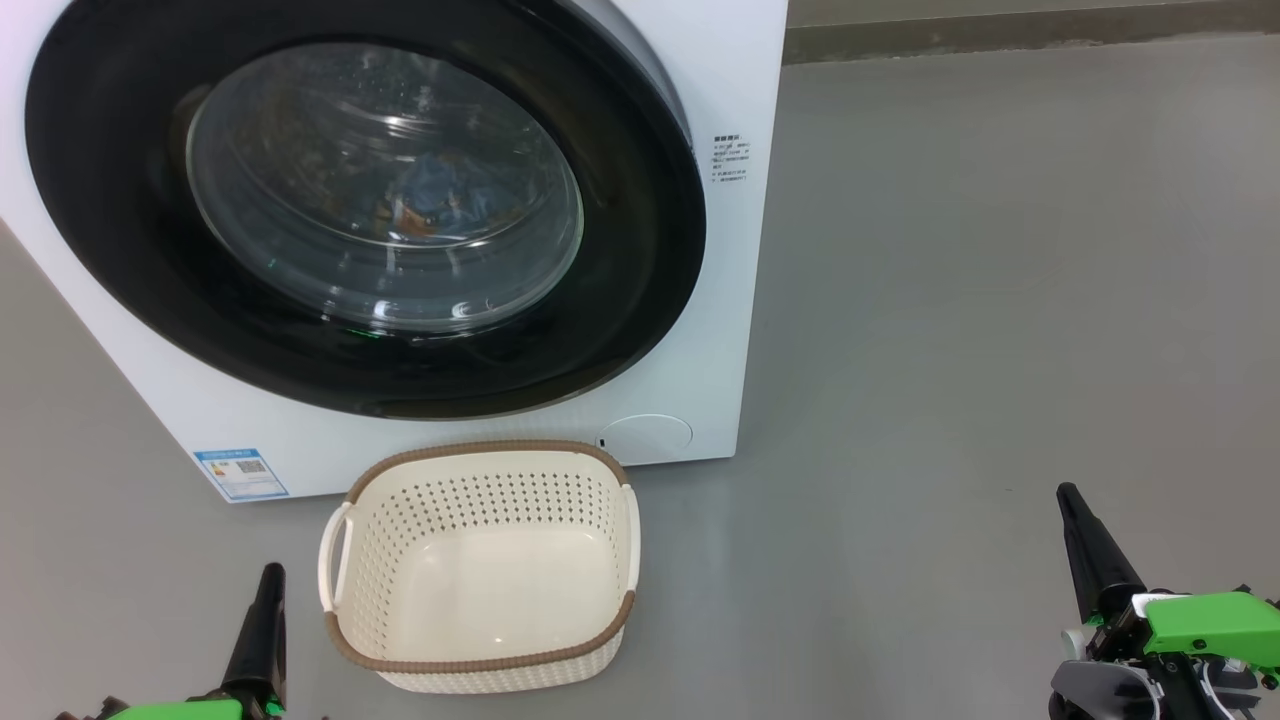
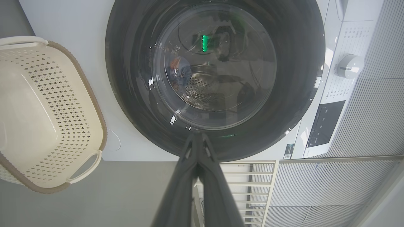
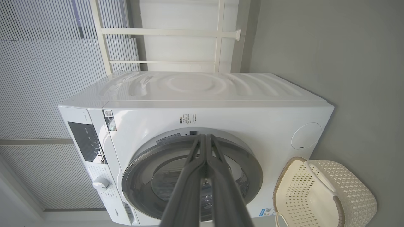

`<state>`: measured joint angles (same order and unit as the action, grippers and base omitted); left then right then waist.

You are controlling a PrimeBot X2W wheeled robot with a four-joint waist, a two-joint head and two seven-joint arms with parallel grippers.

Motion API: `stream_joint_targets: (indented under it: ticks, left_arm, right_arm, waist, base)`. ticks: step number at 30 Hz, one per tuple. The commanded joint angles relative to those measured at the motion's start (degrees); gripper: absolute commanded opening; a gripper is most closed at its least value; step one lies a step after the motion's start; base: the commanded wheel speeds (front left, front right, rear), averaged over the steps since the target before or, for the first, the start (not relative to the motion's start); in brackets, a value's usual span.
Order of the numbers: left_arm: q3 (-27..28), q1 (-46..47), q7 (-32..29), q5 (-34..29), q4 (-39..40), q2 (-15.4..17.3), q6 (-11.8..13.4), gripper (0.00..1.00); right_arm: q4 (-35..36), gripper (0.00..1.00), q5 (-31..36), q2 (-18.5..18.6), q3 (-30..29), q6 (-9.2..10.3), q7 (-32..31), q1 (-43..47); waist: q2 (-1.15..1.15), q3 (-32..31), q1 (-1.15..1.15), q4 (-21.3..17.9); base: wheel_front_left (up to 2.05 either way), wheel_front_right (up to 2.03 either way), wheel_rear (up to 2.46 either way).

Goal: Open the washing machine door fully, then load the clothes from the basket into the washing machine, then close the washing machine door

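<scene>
The white washing machine (image 1: 730, 90) stands ahead with its round black door (image 1: 620, 250) lying shut against the front. Through the glass bowl a blue bundle with orange marks, the clothes (image 1: 430, 200), sits in the drum; it also shows as clothes (image 2: 178, 67) in the left wrist view. The cream basket (image 1: 480, 495) rests on the floor before the machine with nothing in it. My left gripper (image 1: 272, 572) is shut and empty, left of the basket. My right gripper (image 1: 1068, 492) is shut and empty, well to the right. Their tips show as the left gripper (image 2: 197, 135) and the right gripper (image 3: 205, 136).
Grey floor (image 1: 1000, 300) spreads to the right of the machine up to a wall base (image 1: 1000, 35). The machine's control panel (image 2: 325, 123) and dial (image 2: 348, 66) sit above the door. A white frame (image 3: 217, 34) and ribbed wall panels stand behind the machine.
</scene>
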<state>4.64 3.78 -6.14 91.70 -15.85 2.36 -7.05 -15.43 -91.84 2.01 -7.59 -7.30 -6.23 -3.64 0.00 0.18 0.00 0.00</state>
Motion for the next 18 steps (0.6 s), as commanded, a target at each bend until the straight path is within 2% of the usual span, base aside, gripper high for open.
stream_joint_targets:
  ticks: [1,18]
  left_arm:
    - [1.89,2.42,-0.36,0.46,1.79,0.52,-0.44,0.00]
    - [1.88,2.42,-0.35,0.47,1.80,0.52,-0.44,0.00]
  right_arm:
    - [1.41,0.00,-0.32,0.87,1.06,-0.19,-0.26,-2.54]
    - [1.41,0.00,-0.32,0.87,1.06,-0.19,-0.25,-2.54]
  waist:
    - [0.00,0.00,0.00,0.00]
    - [0.00,0.00,0.00,0.00]
  base:
    - [0.00,0.00,0.00]
    - [0.00,0.00,0.00]
